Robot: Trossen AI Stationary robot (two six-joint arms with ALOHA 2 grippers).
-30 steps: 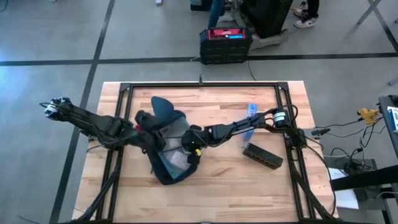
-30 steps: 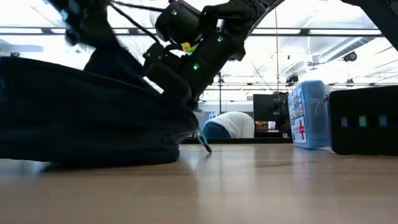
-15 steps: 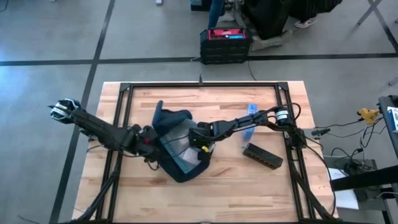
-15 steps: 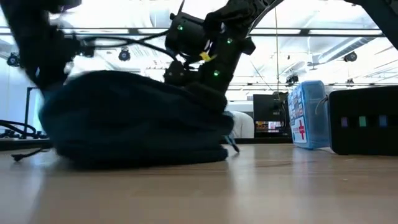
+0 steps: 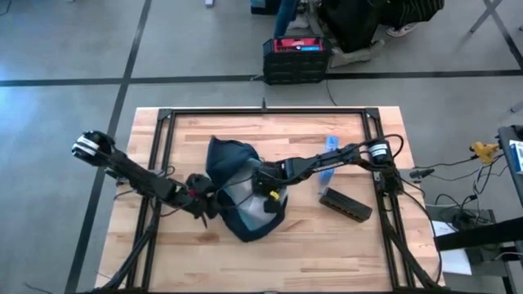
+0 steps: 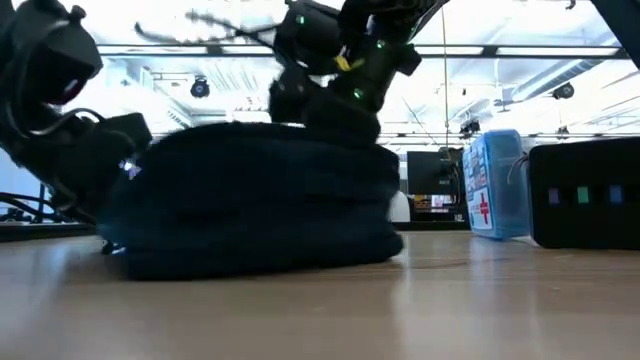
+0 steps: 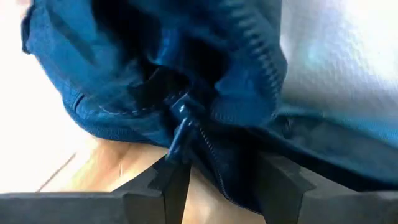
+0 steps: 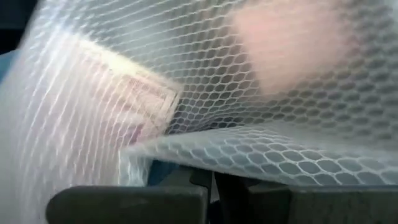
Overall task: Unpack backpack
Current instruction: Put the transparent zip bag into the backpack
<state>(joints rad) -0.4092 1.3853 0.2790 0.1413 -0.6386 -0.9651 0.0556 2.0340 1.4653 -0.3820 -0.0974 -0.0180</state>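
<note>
Holding the backpack open for unpacking

Right end effector (image 5: 268, 194), pinched almost closed, sits inside the backpack (image 5: 233, 159) against white mesh lining (image 8: 205, 93); left end effector (image 7: 224, 180), fingers apart, faces the zipper pull (image 7: 181, 127) at the near-left edge, likely steadying it mid-desk (image 5: 310, 237).

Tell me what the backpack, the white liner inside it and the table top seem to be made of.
Backpack: soft woven navy fabric, matte; it sags and creases, with toothed zipper tracks along its opening.
Inner liner: apparently white synthetic mesh, slightly glossy, with honeycomb holes you can see through.
Table top: light wood, probably butcher-block, shown by its parallel strips and grain with a smooth sheen.
</note>
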